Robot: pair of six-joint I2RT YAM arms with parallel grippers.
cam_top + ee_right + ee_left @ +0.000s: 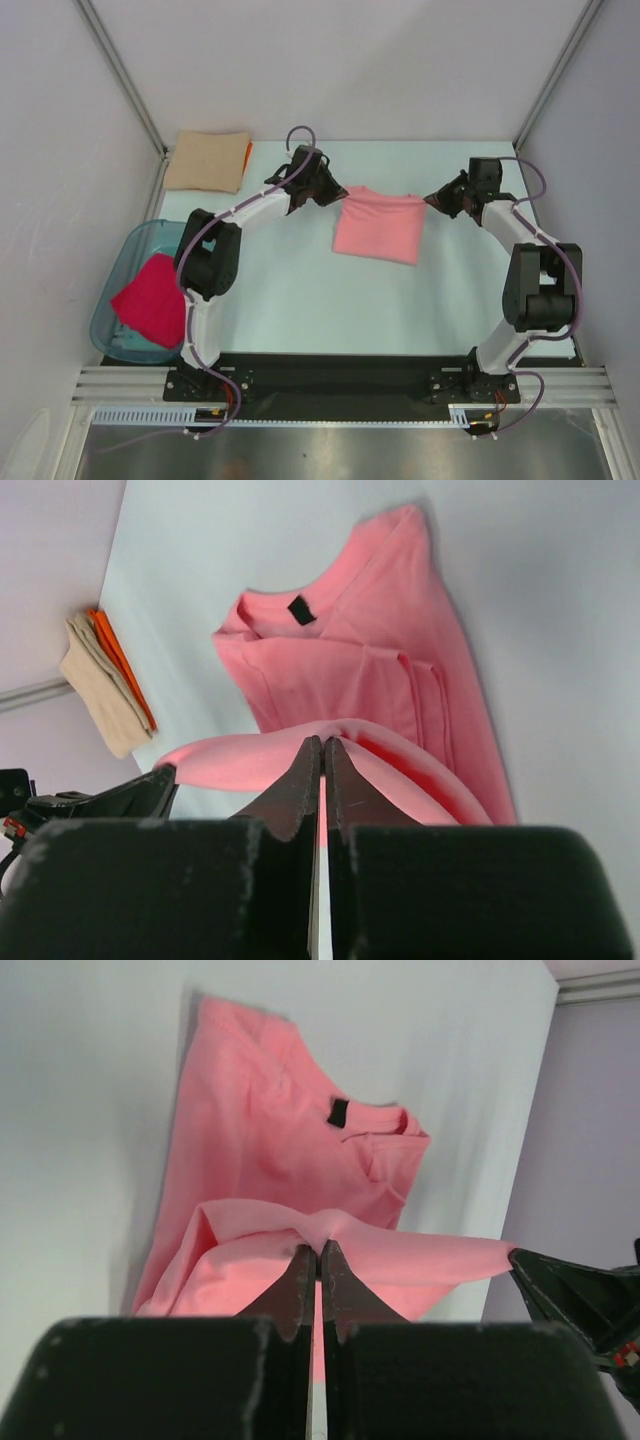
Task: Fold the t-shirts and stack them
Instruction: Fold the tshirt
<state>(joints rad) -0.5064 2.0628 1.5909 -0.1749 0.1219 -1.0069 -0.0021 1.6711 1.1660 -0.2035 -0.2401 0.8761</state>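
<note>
Clenched on the salmon-pink t-shirt's (380, 232) lifted edge, the left gripper (316, 1250) and right gripper (322, 742) should travel level, holding it taut.

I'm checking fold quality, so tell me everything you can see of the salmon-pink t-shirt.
The salmon-pink t-shirt is plain, soft-looking fabric with a banded neckline and a small dark label inside the collar. Its sides look already folded inward, making a narrow panel. The collar end lies flat on the pale table near the middle. The other end is lifted and stretched between the left gripper and right gripper, each shut on a corner. Nothing else touches it.
</note>
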